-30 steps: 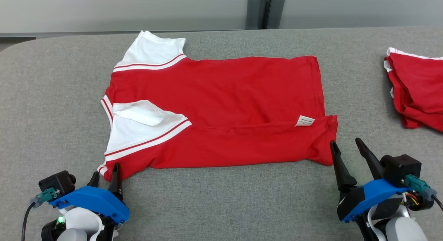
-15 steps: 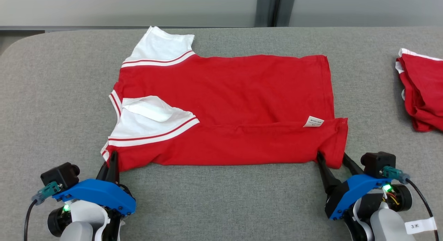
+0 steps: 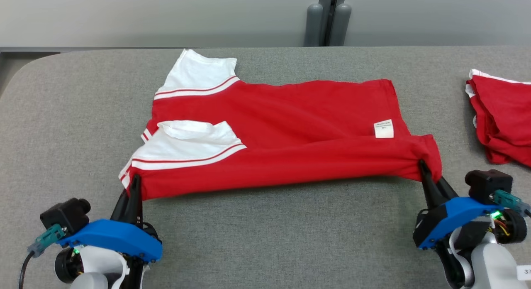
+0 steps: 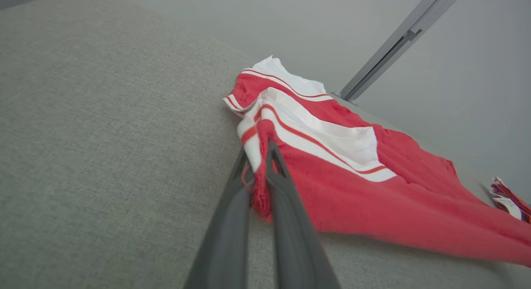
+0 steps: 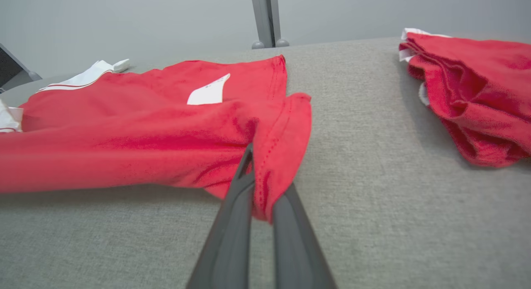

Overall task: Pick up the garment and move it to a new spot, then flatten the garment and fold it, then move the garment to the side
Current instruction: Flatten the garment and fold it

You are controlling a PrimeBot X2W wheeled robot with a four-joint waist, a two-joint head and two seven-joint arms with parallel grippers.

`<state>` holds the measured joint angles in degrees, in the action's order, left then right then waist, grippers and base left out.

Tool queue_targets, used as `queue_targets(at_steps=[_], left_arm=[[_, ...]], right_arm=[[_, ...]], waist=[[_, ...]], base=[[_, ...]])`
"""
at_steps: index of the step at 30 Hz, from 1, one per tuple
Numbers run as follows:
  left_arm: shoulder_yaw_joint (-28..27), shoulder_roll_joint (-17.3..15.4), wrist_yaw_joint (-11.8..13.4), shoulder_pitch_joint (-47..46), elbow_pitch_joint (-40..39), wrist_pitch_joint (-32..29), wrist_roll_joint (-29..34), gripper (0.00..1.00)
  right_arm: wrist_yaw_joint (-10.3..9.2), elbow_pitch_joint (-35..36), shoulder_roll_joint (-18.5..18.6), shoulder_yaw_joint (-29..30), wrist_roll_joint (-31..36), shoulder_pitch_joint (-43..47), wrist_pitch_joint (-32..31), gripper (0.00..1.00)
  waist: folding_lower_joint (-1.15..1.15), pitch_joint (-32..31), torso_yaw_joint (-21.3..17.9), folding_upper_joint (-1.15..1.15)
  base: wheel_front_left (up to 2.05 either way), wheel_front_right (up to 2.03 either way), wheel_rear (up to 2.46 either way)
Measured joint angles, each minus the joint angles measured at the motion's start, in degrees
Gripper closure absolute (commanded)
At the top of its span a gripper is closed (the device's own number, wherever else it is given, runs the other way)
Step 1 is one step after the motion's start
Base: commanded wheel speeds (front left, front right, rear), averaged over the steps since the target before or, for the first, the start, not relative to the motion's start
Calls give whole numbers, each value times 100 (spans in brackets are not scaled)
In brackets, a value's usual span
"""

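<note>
The red shirt (image 3: pixel 290 127) is spread sideways across the middle of the table. Its white sleeves with red stripes are at the robot's left end and its hem is at the right end. The far sleeve (image 3: pixel 199 73) lies flat, pointing toward the wall. The near sleeve (image 3: pixel 191 145) is folded in over the red body. A small white label (image 3: pixel 383 128) sits on the cloth close to the hem. The shirt's near edge is pulled taut and raised off the surface, with a dark shadow under it.

At the near left corner, the left gripper (image 3: pixel 133 185) has its two dark fingers pressed together on a fold of red and white fabric. At the near hem corner, the right gripper (image 3: pixel 424 166) is pinched tight as well, with the red cloth bunched and draped over its fingertips.

The table (image 3: pixel 265 239) is covered in grey woven fabric, and its far left corner is rounded. Well apart from the shirt, at the right edge, lies a rumpled heap of red cloth (image 3: pixel 502 114) with some white trim. Behind the table there is a plain pale grey wall (image 3: pixel 145 15), and a grey upright post (image 3: pixel 330 23) stands against it.
</note>
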<state>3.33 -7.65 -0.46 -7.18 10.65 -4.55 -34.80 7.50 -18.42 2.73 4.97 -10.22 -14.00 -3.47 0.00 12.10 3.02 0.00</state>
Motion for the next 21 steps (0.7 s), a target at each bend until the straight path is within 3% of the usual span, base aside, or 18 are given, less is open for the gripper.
queue_targets(at_steps=[9, 13, 17, 18, 19, 20, 21], left_arm=[[66, 119, 179, 1253, -833, -247, -261, 100], [97, 172, 246, 1686, -928, -346, -361, 100], [105, 165, 253, 1774, -825, -471, -435, 100], [114, 153, 254, 1774, -786, -501, -446, 81], [125, 114, 269, 1775, -739, -543, -436, 17], [131, 70, 269, 1775, -715, -553, -403, 0], [118, 41, 281, 1775, -705, -553, -396, 0]], right_arm=[[0, 1800, 3, 323, 174, 1251, -980, 100], [0, 2084, 4, 358, 45, 1790, -1222, 100], [-1, 1915, 5, 287, -160, 1959, -1260, 100], [-1, 1860, 8, 229, -180, 1989, -1227, 75], [1, 1777, 3, 194, -267, 2004, -1182, 9], [0, 1711, 2, 189, -296, 2016, -1133, 0], [0, 1664, 3, 194, -297, 2027, -1087, 0]], waist=[[0, -147, -9, 0], [0, -179, -6, 0], [0, -200, -36, 0], [0, -208, -45, 0], [0, -216, -57, 0], [0, -224, -70, 0], [0, -233, -85, 0]], base=[[0, 0, 0], [0, 0, 0], [0, 0, 0], [0, 0, 0], [0, 0, 0], [0, 0, 0], [0, 0, 0]])
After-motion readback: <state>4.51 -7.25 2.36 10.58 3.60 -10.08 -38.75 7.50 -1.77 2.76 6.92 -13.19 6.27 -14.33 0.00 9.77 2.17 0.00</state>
